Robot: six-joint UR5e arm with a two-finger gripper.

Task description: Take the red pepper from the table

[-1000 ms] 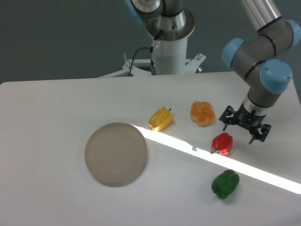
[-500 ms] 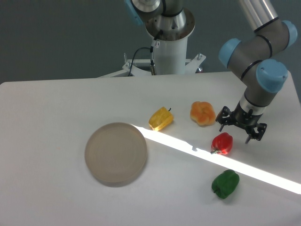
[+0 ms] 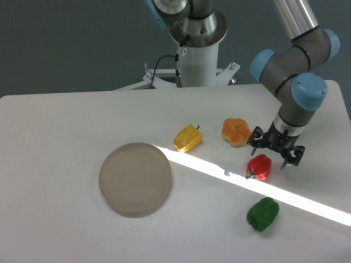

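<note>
the ur5e's gripper point(image 3: 273, 150) hangs spread wide and empty just above and behind the red pepper point(image 3: 259, 166), which lies on the white table point(image 3: 66, 126) between the bread roll point(image 3: 236, 131) and the green pepper point(image 3: 262, 213). a clean pick likely means centring over the glossy body, dropping straight, and closing across its width, clear of the stem.

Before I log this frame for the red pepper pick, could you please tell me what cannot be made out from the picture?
- Gripper height: the single fixed camera view does not show whether its fingertips hang above the red pepper or reach the table.
- The red pepper's far side is hidden by its own body.
- The arm's upper links are cut off by the top edge.
- Whether the grey disc is solid or hollow is unclear.
</note>
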